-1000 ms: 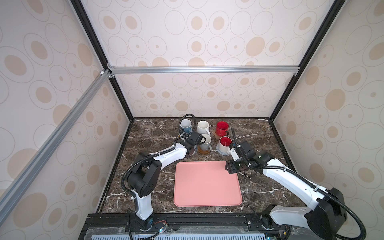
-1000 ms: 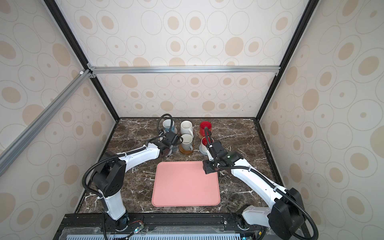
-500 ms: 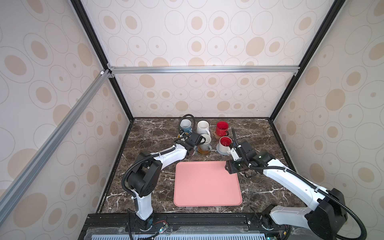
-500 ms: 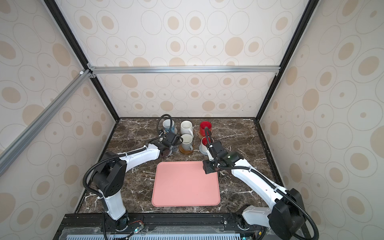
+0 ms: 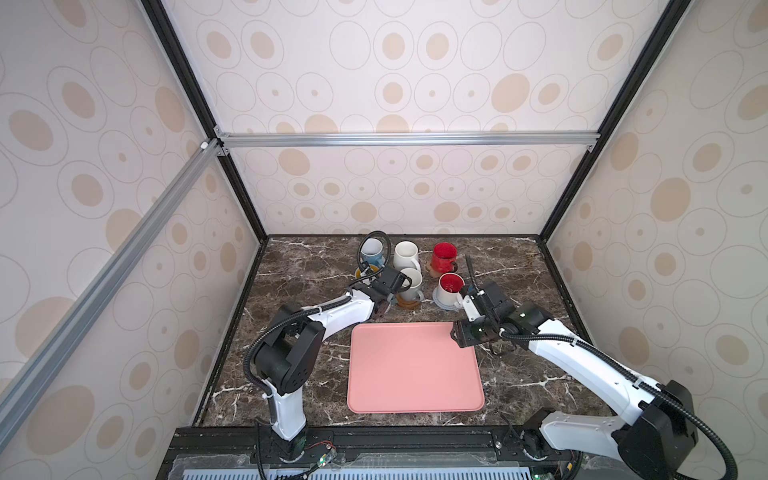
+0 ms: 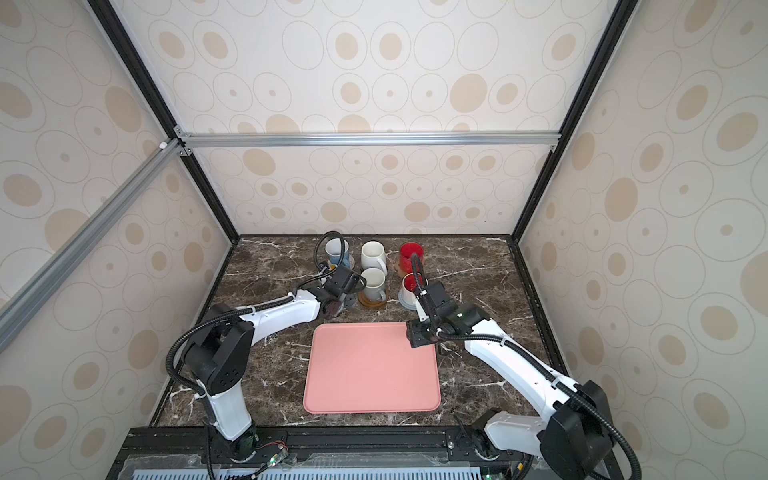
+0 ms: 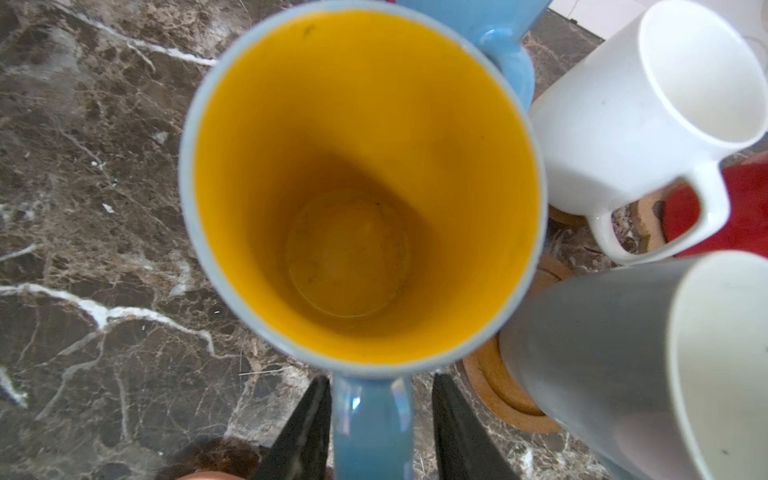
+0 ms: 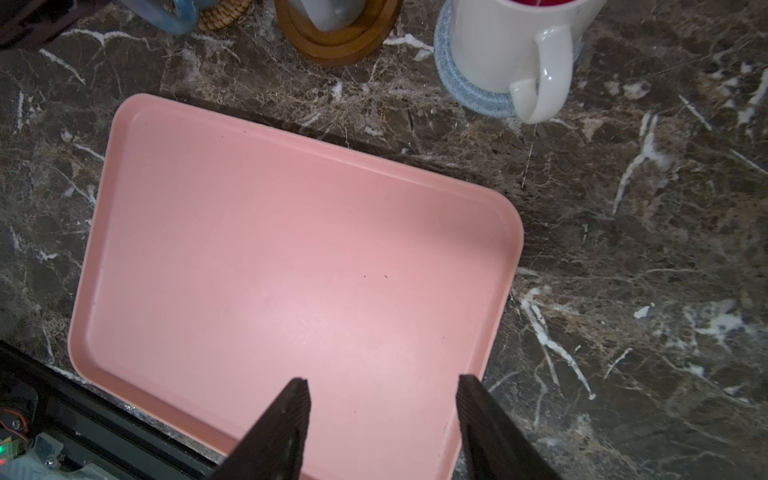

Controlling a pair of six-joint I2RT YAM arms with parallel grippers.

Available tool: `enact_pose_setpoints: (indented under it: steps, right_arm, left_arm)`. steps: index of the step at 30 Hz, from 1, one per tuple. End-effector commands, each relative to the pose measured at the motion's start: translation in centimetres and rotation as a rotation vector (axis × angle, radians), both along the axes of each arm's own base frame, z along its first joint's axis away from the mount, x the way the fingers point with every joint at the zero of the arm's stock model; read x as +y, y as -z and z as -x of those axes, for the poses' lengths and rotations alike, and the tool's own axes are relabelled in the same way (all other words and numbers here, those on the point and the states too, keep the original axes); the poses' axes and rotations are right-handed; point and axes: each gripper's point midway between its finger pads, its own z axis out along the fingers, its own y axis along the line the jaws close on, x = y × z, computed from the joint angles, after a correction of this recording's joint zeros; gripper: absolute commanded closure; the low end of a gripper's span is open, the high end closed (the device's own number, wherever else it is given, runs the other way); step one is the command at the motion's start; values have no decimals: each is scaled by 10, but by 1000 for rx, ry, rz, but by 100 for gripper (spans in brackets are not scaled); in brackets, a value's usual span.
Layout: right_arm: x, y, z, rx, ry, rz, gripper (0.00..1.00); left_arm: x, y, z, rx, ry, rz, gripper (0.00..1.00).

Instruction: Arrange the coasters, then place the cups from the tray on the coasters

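A blue cup with a yellow inside stands upright on a tan rattan coaster. Its handle lies between the fingers of my left gripper, which is open, with a gap on one side. In both top views this arm hides most of that cup. Five more cups stand at the back: blue-and-white, white, red, a second white on a brown disc coaster, and white with red inside on a blue-grey coaster. My right gripper hangs open over the bare pink tray.
The tan rattan coaster shows beside the blue cup's handle. The cups stand close together, nearly touching. Dark marble stretches to the left of the cups and to the right of the tray. Patterned walls enclose the table on three sides.
My left gripper's jaws have spread apart off the blue cup's handle. Both arms have stayed almost where they were.
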Motion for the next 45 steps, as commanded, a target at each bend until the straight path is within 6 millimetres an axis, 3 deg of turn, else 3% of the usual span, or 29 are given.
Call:
enact_pose_setpoints:
  steps: [1, 21, 31, 37, 45]
  right_arm:
    - [-9, 3, 6, 11, 20, 23, 40]
    - [-17, -1, 8, -6, 51, 29, 40]
    - [-24, -9, 4, -41, 62, 66, 39]
    - [-33, -19, -3, -107, 98, 89, 37]
    - [-62, -28, -12, -229, 227, 137, 26]
  left_arm:
    - [-4, -18, -1, -37, 5, 27, 58]
    - [-19, -22, 1, -57, 92, 58, 48]
    - [-13, -41, 16, -114, 142, 86, 40]
    - [3, -48, 42, -134, 212, 64, 32]
    - [43, -83, 75, -267, 210, 40, 17]
